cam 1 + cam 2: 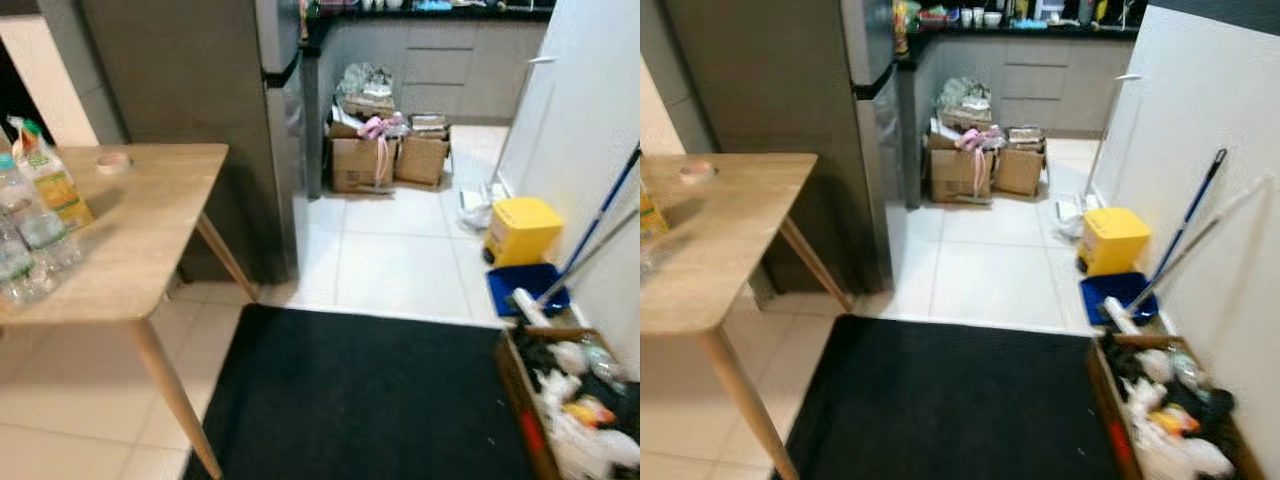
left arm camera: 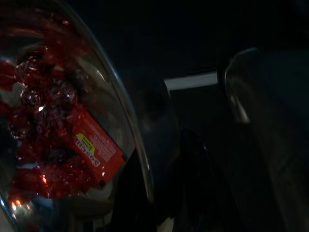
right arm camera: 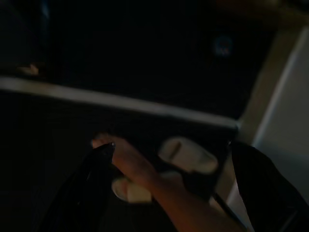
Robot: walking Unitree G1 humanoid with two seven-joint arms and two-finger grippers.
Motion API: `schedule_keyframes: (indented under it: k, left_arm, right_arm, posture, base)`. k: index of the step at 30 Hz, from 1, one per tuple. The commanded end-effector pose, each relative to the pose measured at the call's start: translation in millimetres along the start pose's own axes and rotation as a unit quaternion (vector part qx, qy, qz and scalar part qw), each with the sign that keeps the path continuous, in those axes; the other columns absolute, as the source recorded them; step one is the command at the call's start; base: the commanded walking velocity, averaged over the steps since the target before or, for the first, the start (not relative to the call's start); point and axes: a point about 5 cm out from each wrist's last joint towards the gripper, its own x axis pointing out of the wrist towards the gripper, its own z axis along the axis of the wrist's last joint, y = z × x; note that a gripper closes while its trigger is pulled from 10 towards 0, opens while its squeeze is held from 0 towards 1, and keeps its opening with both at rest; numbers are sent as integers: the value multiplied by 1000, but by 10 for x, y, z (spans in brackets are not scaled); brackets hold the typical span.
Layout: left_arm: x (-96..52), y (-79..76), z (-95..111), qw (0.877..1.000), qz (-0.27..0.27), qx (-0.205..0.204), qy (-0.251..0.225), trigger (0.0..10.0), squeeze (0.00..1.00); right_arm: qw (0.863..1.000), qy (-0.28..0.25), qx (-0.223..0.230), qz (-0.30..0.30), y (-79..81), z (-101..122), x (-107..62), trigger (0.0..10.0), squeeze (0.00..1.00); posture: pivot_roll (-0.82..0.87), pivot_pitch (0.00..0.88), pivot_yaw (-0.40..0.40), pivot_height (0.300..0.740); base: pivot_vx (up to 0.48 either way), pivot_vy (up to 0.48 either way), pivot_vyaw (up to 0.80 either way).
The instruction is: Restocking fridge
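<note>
The left end effector [image 2: 193,159] appears in its very dark wrist view as black fingers beside a clear rounded container [image 2: 63,125] of red-wrapped items with a red label; whether it grips the container or stands spread I cannot tell. The right end effector [image 3: 169,193] is also in deep shade: two black fingers [image 3: 91,183] sit wide apart with nothing between them, and beyond them a person's foot in a pale sandal [image 3: 186,157] is just made out.

In the head views, a light wooden desk [image 1: 150,230] fills the left of the frame. At its far left edge stand water bottles [image 1: 30,240] and a juice carton [image 1: 50,175], partly cut off, with a small tape roll [image 1: 114,161] farther back. The grey fridge [image 1: 200,100] rises at upper centre, doors closed, top cropped. A black mat [image 1: 360,400] covers the white tiled floor at lower centre. Cardboard boxes [image 1: 385,155] sit beyond, and at right are a yellow bucket [image 1: 520,230], a blue dustpan [image 1: 525,288], and an open box of blurred clutter [image 1: 570,410].
</note>
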Motion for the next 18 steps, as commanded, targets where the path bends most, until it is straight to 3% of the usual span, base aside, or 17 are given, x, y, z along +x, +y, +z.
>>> schedule_keyframes:
  k: [1, 14, 18]
  left_arm:
    - [2, -84, -44, 1000, -13, -6, 4, 10000, 0]
    - [1, -93, -51, 1000, -17, -9, 3, 10000, 0]
    - [0, -87, -52, 1000, -15, -18, 2, 10000, 0]
  right_arm:
    - [1000, -5, 2, 0, -4, 35, 2, 10000, 0]
    - [1000, -5, 4, 0, -3, 37, 2, 10000, 0]
    - [1000, -5, 4, 0, 1, 36, 2, 10000, 0]
  posture:
    - [-111, 0, 24, 740]
    - [-114, 0, 24, 740]
    - [-115, 0, 22, 740]
  base:
    - [311, 0, 0]
    - [311, 0, 0]
    - [0, 0, 0]
